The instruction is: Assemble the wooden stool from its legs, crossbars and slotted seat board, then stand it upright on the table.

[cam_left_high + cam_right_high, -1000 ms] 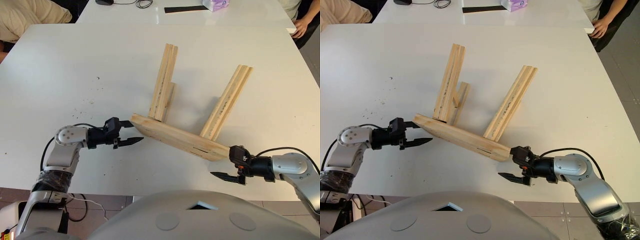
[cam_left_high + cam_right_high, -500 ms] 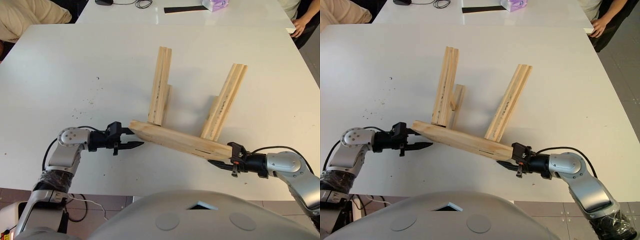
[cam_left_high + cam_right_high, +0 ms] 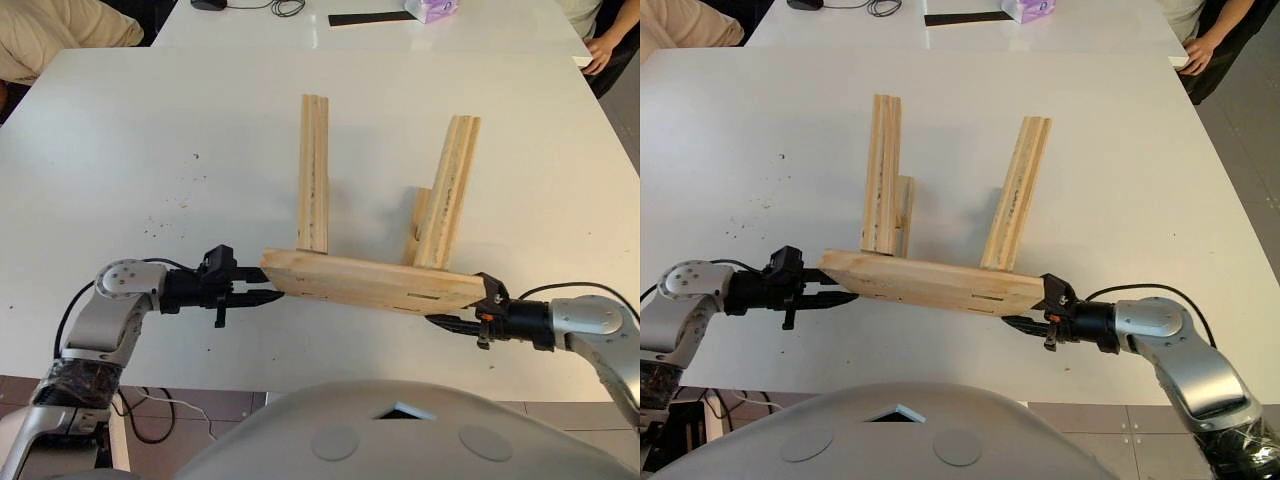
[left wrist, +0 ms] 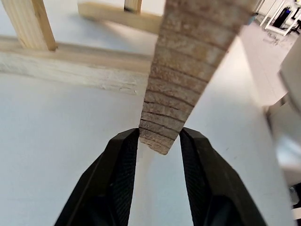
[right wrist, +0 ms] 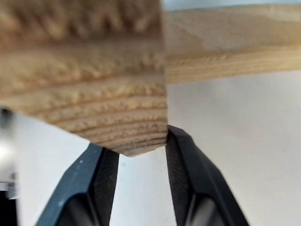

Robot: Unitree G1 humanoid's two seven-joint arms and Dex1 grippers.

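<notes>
left gripper (image 3: pixel 262 286) pinches the left end of the slotted seat board (image 3: pixel 375 282), one finger pressed on each face. right gripper (image 5: pixel 136 145) clamps the board's right end the same way. board sits lower centre of frame, on edge, running left to right. left leg (image 3: pixel 313 170) and right leg (image 3: pixel 448 190) stick out from it toward the top of frame, roughly parallel, over the white table (image 3: pixel 150 130). another leg shows below the right leg, apart from it, near the board. can't tell if the board's lower edge touches the table.
</notes>
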